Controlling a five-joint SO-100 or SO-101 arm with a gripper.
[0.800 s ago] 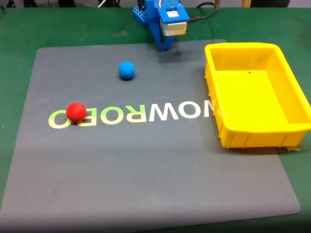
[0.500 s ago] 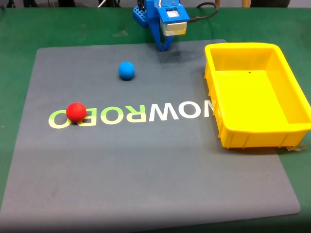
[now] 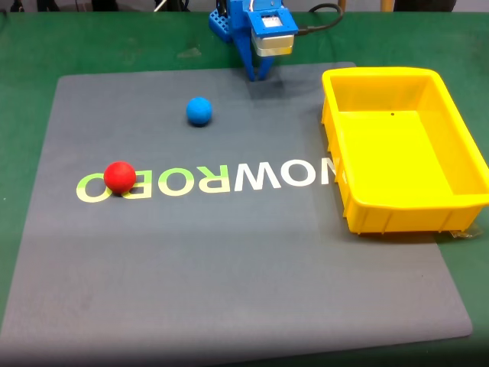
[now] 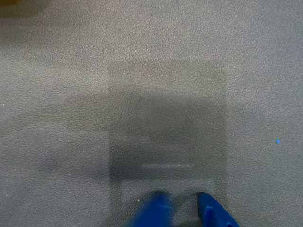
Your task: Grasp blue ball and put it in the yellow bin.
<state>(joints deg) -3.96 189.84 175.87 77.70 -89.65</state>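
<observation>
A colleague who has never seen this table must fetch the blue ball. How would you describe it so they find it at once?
In the fixed view, start at the grey mat with the pale lettering across its middle. The blue ball lies above that lettering, left of the yellow bin and nearer the arm's base. Its matte blue colour sets it apart from the same-sized red ball resting on the letters.

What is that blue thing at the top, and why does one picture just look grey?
The blue thing is a small robot arm. Its gripper, the pinching part, points down at the grey mat. One camera stands still and sees everything: a blue ball, a red ball on the letters, and an empty yellow bin on the right. The other camera rides on the arm, looking straight down, so it sees grey mat and the gripper fingertips at the bottom. The gripper holds nothing. It is open.
</observation>
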